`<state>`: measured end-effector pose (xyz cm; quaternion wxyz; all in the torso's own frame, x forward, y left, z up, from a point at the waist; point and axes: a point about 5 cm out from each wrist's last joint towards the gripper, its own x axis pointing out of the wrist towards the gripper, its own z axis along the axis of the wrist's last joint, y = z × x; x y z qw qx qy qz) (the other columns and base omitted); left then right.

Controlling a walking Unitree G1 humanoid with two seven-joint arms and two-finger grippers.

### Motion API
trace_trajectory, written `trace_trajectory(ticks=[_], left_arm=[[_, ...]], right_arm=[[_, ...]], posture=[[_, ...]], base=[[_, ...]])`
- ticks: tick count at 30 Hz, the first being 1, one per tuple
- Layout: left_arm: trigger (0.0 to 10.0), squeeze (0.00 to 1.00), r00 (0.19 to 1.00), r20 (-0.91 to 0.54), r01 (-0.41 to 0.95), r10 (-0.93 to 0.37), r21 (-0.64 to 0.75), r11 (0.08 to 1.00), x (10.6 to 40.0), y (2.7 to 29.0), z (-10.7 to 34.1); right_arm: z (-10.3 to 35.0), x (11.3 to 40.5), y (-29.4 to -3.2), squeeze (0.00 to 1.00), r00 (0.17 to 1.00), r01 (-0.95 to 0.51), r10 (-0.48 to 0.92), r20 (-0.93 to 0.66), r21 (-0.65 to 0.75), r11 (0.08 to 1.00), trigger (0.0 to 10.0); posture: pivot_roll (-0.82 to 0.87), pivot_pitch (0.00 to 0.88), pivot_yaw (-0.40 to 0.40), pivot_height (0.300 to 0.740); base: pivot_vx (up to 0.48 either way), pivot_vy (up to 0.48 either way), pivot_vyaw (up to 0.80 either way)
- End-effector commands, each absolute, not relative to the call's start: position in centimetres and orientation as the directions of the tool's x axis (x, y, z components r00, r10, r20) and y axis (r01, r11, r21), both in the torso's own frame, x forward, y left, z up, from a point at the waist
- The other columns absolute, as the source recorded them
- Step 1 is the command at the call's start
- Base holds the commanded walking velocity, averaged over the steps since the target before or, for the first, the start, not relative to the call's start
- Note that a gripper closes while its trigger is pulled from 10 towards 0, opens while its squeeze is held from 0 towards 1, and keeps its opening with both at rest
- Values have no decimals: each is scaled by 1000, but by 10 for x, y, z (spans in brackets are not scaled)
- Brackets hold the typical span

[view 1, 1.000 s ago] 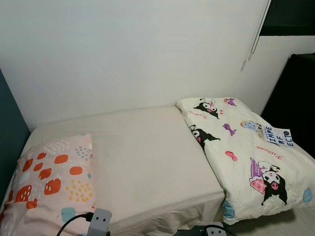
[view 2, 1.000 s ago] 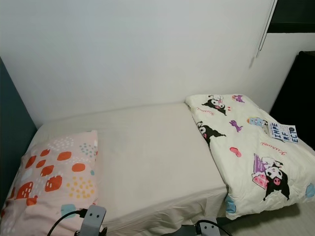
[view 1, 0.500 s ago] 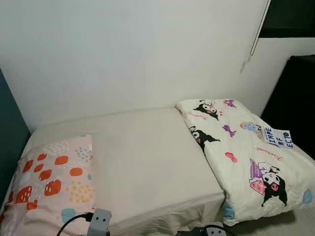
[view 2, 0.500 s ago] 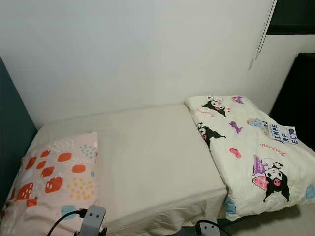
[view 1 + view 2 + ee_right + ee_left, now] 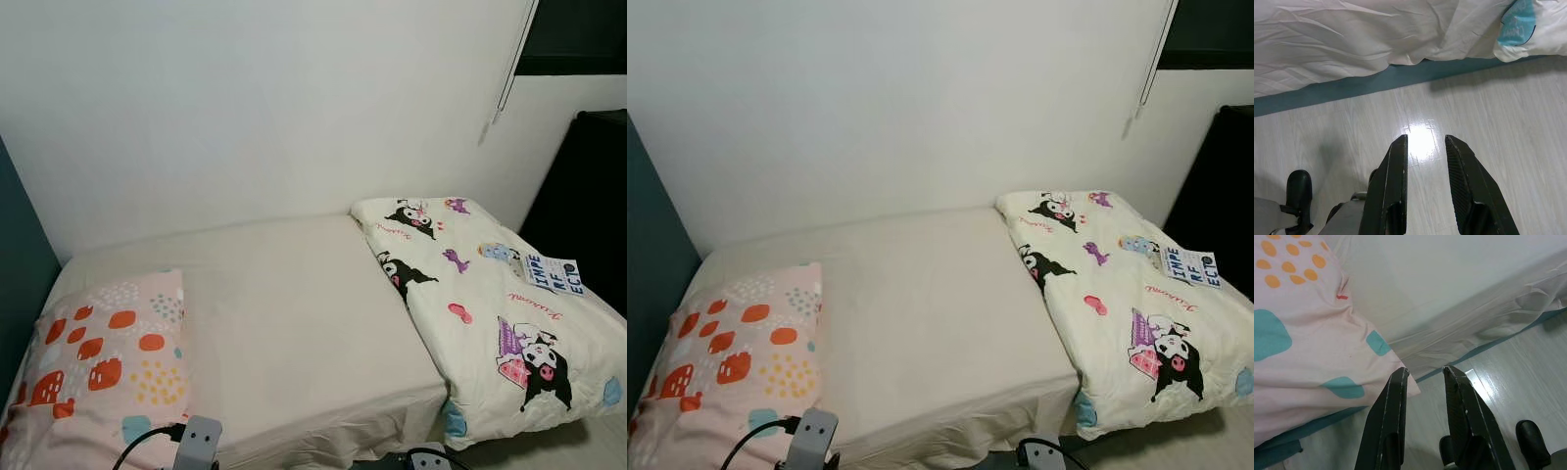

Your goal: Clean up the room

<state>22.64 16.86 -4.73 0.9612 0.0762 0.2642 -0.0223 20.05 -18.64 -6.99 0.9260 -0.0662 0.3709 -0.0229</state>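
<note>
Black fingers of our left gripper (image 5: 1424, 373) and right gripper (image 5: 1425, 139) hang narrowly parted, empty, over the floor (image 5: 1488, 122) at frame bottom. Beyond, unchanged since a second ago: pillow (image 5: 103, 362) lower left, folded duvet (image 5: 490, 304) right, card (image 5: 552, 272) on it; tidying not yet begun.

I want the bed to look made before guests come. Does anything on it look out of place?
Yes. The cartoon-print duvet lies bunched at the bed's right end, hanging over the edge, leaving the mattress sheet bare. A printed card lies on the duvet. The spotted pillow sits askew, overhanging the near edge.
</note>
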Motion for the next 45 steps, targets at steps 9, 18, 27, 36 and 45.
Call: trace_trajectory(ticks=[9,18,27,36,45], left_arm=[[10000,0,856,-516,88,-9,129,988,226,166,-48],[10000,0,859,-512,85,-9,126,988,229,164,-47],[10000,0,855,-518,84,-7,124,989,226,164,-48],[10000,0,853,-522,86,-8,126,988,226,165,-49],[10000,0,853,-521,89,-14,119,989,227,164,-48]], right_arm=[[-68,204,-187,0,729,-17,-92,-678,-152,988,10000],[-67,206,-187,0,731,-12,-96,-676,-154,988,10000],[-68,204,-188,0,725,-11,-99,-681,-156,988,10000],[-69,203,-187,0,721,-15,-88,-688,-142,990,10000],[-67,208,-186,0,727,-18,-69,-684,-119,993,10000]], posture=[[16,22,-33,740],[17,24,-37,740],[19,27,-38,740],[22,17,-40,740],[14,14,-48,740]], base=[[0,0,0],[0,0,0],[0,0,0],[0,0,0],[0,0,0]])
